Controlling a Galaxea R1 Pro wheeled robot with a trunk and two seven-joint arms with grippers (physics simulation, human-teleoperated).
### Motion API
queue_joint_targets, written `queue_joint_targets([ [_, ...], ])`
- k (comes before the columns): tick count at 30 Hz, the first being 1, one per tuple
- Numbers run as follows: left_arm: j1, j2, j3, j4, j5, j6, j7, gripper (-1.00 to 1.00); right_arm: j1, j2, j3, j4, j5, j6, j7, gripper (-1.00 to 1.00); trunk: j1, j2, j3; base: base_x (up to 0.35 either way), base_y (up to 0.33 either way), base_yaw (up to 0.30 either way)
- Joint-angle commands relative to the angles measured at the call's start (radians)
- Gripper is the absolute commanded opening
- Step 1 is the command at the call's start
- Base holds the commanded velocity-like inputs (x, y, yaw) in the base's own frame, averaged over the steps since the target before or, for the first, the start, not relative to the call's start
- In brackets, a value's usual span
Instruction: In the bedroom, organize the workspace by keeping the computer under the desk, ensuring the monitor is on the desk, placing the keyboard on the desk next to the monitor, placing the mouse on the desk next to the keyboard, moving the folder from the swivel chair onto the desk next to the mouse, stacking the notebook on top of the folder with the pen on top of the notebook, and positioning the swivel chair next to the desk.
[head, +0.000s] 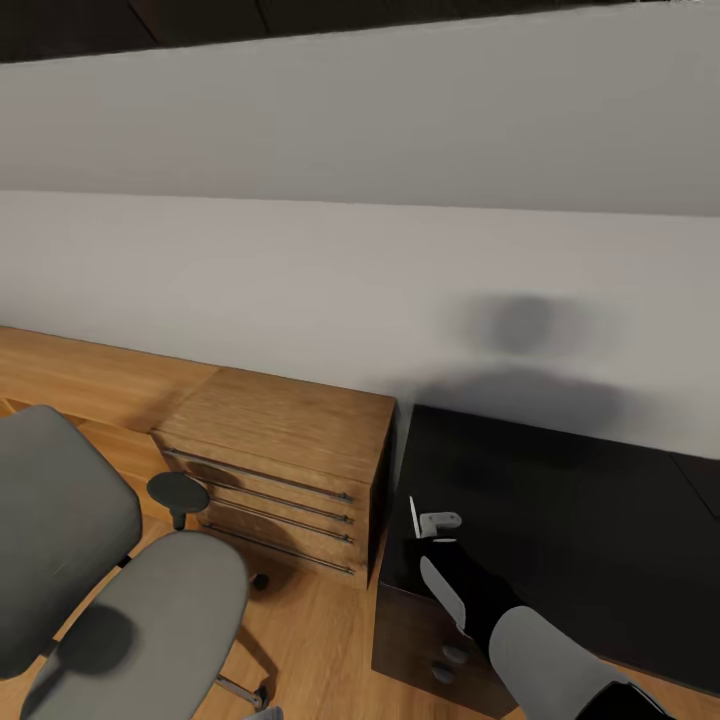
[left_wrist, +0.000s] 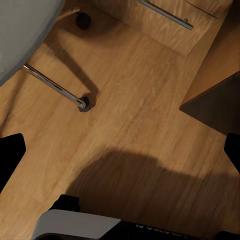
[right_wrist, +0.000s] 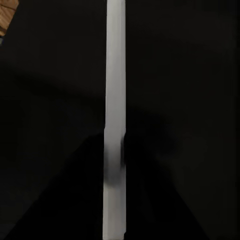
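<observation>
Thin whitish-silver pen (right_wrist: 114, 115), upright

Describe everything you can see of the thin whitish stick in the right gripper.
The thin whitish-silver pen is a straight, smooth, matte-looking stick. In the right wrist view it runs lengthwise between the dark fingers of the right gripper, which pinch its lower part. In the head view it stands nearly upright above the near left corner of the glossy black desk, not touching it.

A light wooden dresser (head: 283, 468) with bar handles stands against the white wall (head: 300, 290).
</observation>
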Motion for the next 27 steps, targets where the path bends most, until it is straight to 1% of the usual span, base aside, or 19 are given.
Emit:
queue_joint_targets([
  [1, 0.0, 0.001, -0.005, -0.001, 0.011, -0.006, 0.007, 1.0, -0.001, -0.001, 0.008, -0.002, -0.011, 0.003, -0.009, -1.0, -0.004, 0.006, 0.002, 0.0, 0.0, 0.0],
  [6, 0.0, 0.001, -0.005, -0.001, 0.011, -0.004, 0.007, 1.0, -0.001, -0.008, 0.008, -0.008, -0.01, 0.0, -0.009, -1.0, -0.023, 0.041, 0.018, 0.0, 0.0, 0.0],
  [9, 0.0, 0.001, -0.005, -0.001, 0.013, -0.003, 0.008, 1.0, -0.001, -0.024, 0.003, -0.036, -0.011, -0.001, -0.01, -1.0, -0.034, 0.062, 0.027, 0.0, 0.0, 0.0],
  [11, 0.0, 0.001, -0.005, -0.001, 0.013, -0.002, 0.009, 1.0, -0.001, -0.034, -0.009, -0.059, -0.011, -0.001, -0.01, -1.0, -0.042, 0.076, 0.034, -0.003, 0.0, 0.0],
  [12, 0.0, 0.001, -0.006, -0.001, 0.013, -0.002, 0.009, 1.0, -0.001, -0.046, -0.03, -0.083, -0.011, -0.001, -0.01, -1.0, -0.046, 0.083, 0.037, -0.07, -0.006, 0.0],
  [16, 0.0, 0.0, -0.006, 0.0, 0.013, -0.001, 0.01, 1.0, 0.0, -0.069, -0.094, -0.122, -0.011, 0.002, -0.012, -1.0, -0.061, 0.111, 0.049, -0.171, -0.045, 0.0],
  [17, 0.0, -0.001, -0.006, 0.0, 0.014, -0.001, 0.01, 1.0, 0.0, -0.076, -0.127, -0.133, -0.011, 0.003, -0.013, -1.0, -0.065, 0.118, 0.052, -0.257, -0.095, 0.0],
  [18, 0.0, -0.001, -0.007, 0.001, 0.014, -0.001, 0.01, 1.0, 0.0, -0.079, -0.142, -0.137, -0.011, 0.004, -0.013, -1.0, -0.069, 0.125, 0.056, -0.271, -0.105, 0.0],
  [19, 0.0, -0.001, -0.007, 0.003, 0.013, 0.0, 0.01, 1.0, 0.0, -0.083, -0.169, -0.144, -0.011, 0.005, -0.014, -1.0, -0.073, 0.132, 0.059, -0.29, -0.125, 0.0],
  [21, 0.0, -0.002, -0.007, 0.011, 0.013, 0.0, 0.01, 1.0, 0.001, -0.088, -0.201, -0.149, -0.011, 0.006, -0.014, -1.0, -0.08, 0.146, 0.065, -0.302, -0.141, 0.0],
  [24, 0.0, -0.003, -0.009, 0.024, 0.012, 0.0, 0.01, 1.0, 0.001, -0.098, -0.224, -0.157, -0.011, 0.007, -0.013, -1.0, -0.092, 0.167, 0.074, -0.314, -0.161, 0.0],
  [26, 0.0, -0.004, -0.009, 0.029, 0.012, 0.001, 0.01, 1.0, 0.001, -0.11, -0.231, -0.172, -0.011, 0.006, -0.013, -1.0, -0.1, 0.181, 0.081, -0.318, -0.172, 0.0],
  [27, 0.0, -0.004, -0.01, 0.033, 0.012, 0.001, 0.009, 1.0, 0.002, -0.124, -0.237, -0.203, -0.012, 0.007, -0.013, -1.0, -0.103, 0.188, 0.084, -0.318, -0.178, 0.0],
])
